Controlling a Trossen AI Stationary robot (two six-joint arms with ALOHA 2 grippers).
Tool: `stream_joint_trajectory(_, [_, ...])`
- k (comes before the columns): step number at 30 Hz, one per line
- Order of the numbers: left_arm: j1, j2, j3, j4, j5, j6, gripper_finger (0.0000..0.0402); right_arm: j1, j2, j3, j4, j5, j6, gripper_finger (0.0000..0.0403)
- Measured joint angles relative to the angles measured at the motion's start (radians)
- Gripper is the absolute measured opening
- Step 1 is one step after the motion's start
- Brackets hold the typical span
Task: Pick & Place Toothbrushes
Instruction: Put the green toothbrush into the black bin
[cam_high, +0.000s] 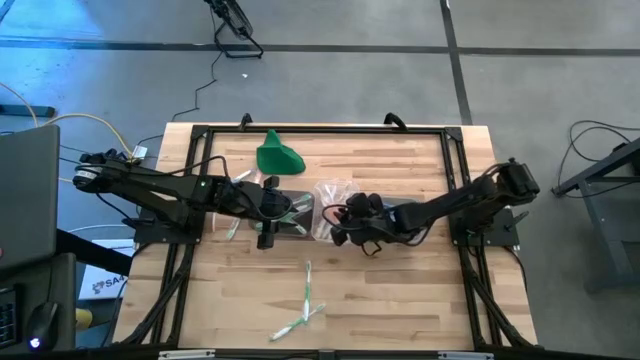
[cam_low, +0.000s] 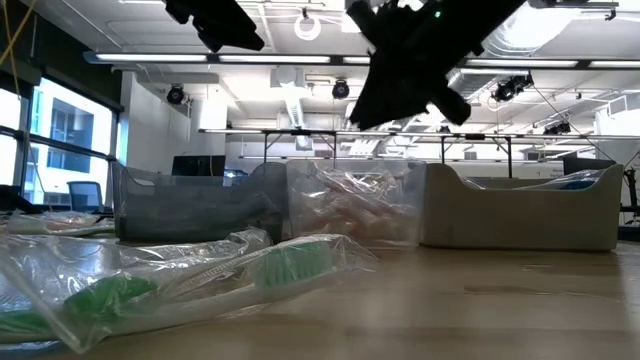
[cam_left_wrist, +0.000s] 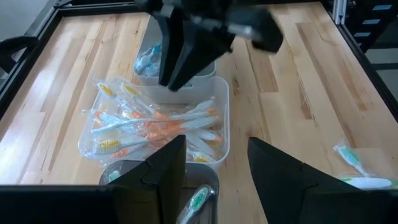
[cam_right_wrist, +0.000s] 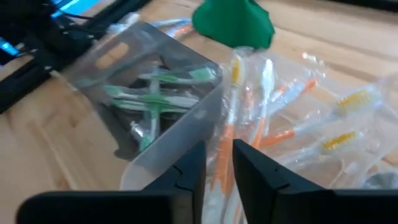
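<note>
Three tubs stand in a row at the table's middle. One holds green toothbrushes (cam_right_wrist: 155, 93), the middle one (cam_left_wrist: 219, 118) holds wrapped orange and yellow toothbrushes (cam_left_wrist: 149, 127), and the farthest from my left arm holds blue ones (cam_left_wrist: 148, 59). My right gripper (cam_right_wrist: 218, 168) hovers over the orange toothbrushes, fingers a narrow gap apart, holding nothing that I can see. My left gripper (cam_left_wrist: 214, 168) waits open above the green tub (cam_left_wrist: 196, 199). A few wrapped green toothbrushes (cam_high: 303, 300) lie loose near the table's front edge.
A green cloth lump (cam_high: 278, 155) lies on the table behind the tubs. Loose wrapped toothbrushes fill the low view's foreground (cam_low: 200, 280). Bare wood lies to the right of the tubs (cam_left_wrist: 298, 68). A black frame (cam_high: 320, 130) runs round the table.
</note>
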Motion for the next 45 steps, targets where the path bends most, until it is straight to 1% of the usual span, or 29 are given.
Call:
stream_joint_trajectory(6, [0.0,0.0,0.0,0.0,0.007,0.0,0.0167,0.034,-0.06,0.0,0.007,-0.016,-0.136,0.0029])
stream_joint_trajectory(11, [0.0,0.0,0.0,0.0,0.022,0.003,0.0167,0.051,-0.105,0.0,0.007,-0.102,-0.209,0.0008])
stream_joint_trajectory(15, [0.0,0.0,0.0,0.001,0.033,-0.013,0.0167,0.051,-0.117,0.0,0.011,-0.198,-0.251,0.0005])
stream_joint_trajectory(17, [0.0,0.0,0.0,0.0,0.033,-0.046,0.0167,0.051,-0.116,0.0,0.017,-0.22,-0.289,0.0005])
stream_joint_trajectory(21, [0.0,0.0,0.0,0.0,0.033,-0.078,0.0167,0.051,-0.117,0.0,0.024,-0.197,-0.333,0.0004])
stream_joint_trajectory(27, [0.0,0.0,0.0,0.0,0.032,-0.155,0.0167,0.083,-0.126,0.0,0.022,-0.058,-0.451,0.0003])
stream_joint_trajectory(29, [-0.005,0.0,0.0,0.0,0.027,-0.181,0.0167,0.096,-0.132,0.0,0.024,-0.05,-0.487,0.0003])
stream_joint_trajectory(32, [-0.032,0.009,0.0,0.003,-0.024,-0.216,0.0167,0.111,-0.139,0.0,0.012,-0.065,-0.543,0.0003])
stream_joint_trajectory(34, [-0.053,0.026,0.0,0.001,-0.077,-0.239,0.0167,0.113,-0.15,0.0,0.01,-0.113,-0.578,0.0003])
stream_joint_trajectory(35, [-0.067,0.035,0.0,-0.001,-0.099,-0.252,0.0167,0.11,-0.153,0.001,0.016,-0.154,-0.594,0.0003])
stream_joint_trajectory(38, [-0.096,0.071,0.0,0.01,-0.149,-0.292,0.0167,0.103,-0.167,0.0,0.011,-0.24,-0.641,0.0003])
stream_joint_trajectory(40, [-0.108,0.1,0.0,0.01,-0.153,-0.326,0.0167,0.094,-0.171,0.0,0.016,-0.272,-0.68,0.0003])
stream_joint_trajectory(45, [-0.113,0.161,0.0,0.034,-0.155,-0.393,0.0167,0.061,-0.192,0.001,-0.009,-0.311,-0.762,0.0003])
